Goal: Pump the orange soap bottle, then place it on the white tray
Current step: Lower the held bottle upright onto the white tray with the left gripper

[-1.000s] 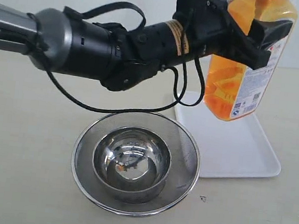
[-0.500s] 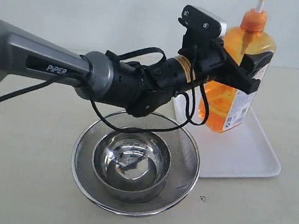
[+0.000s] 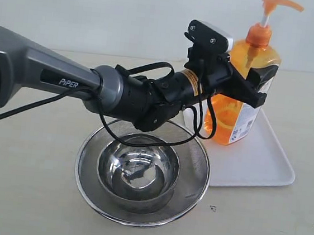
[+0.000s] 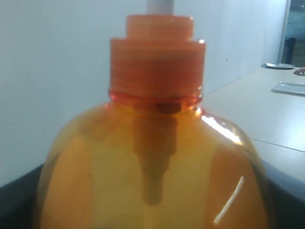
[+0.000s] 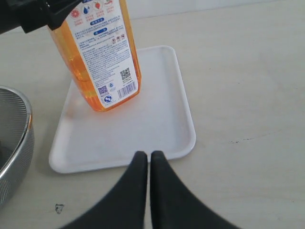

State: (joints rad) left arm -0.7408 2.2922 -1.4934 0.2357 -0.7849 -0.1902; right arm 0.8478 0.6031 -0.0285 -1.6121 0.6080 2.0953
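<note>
Your left pincer [image 3: 259, 83] holds the orange soap bottle [image 3: 233, 111], which stands on the white tray [image 3: 259, 162].
The jaws clamp the bottle's upper body just below the pump collar, and its base rests on the end of the tray nearer the mesh strainer [image 3: 198, 155], with the pump head up. Your right pincer [image 5: 144, 162] is closed with its fingers pressed together and grips nothing. It hovers over the bench [image 3: 28, 166] at the tray's edge. A steel bowl [image 3: 137, 169] sits inside the strainer, just beside the tray.
</note>
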